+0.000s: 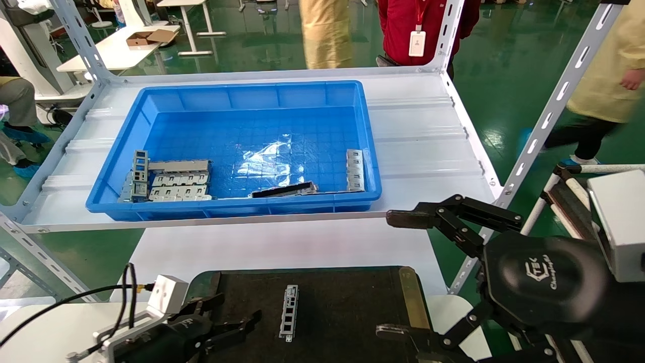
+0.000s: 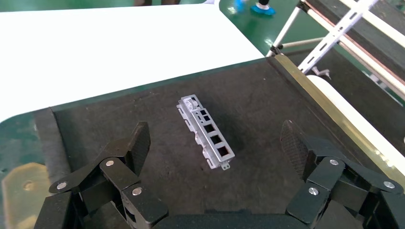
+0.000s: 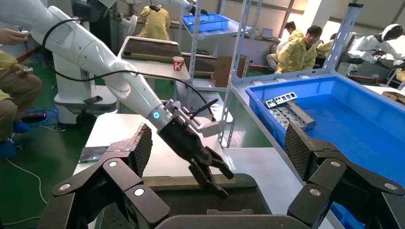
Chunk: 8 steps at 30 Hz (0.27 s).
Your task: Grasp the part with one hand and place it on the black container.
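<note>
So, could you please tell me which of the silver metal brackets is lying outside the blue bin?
The single part lying flat on the black container, free of the open left hand. The other brackets all sit inside the blue bin.

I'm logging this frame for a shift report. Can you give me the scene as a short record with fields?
part: bracket lying flat on the black tray, untouched
left gripper: open, low over the tray beside the bracket
right gripper: open, empty, at the tray's right side
blue bin: on the shelf, holds stacked metal plates and more brackets
</note>
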Tool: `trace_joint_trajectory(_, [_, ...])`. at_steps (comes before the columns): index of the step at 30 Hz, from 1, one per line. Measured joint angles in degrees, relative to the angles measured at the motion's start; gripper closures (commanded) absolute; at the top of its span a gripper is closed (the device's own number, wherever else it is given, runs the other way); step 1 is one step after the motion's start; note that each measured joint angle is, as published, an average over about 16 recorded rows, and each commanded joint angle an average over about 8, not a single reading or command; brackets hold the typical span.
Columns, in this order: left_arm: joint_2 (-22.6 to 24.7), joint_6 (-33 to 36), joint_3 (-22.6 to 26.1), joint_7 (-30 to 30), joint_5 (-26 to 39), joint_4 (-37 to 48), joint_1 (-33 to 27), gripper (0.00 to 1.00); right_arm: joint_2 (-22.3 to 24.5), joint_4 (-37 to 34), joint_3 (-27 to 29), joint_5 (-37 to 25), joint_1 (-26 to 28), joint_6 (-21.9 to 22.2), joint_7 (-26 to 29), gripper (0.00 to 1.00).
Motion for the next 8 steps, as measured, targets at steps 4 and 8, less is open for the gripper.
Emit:
trace_joint_trajectory(4, [-1.42,2.02,-0.84,0.47,-0.20,-0.04,0.02,0.00,0.00,0.00,-0.01,0.01,0.00,0.00,0.00,0.00])
trace_joint_trajectory(8, [-2.61,3.70,-1.45,0.80,-0.40,-0.07,-0.01,0.00,0.01,0.00,-0.01,0.01,0.00,0.01,-0.01,0.00])
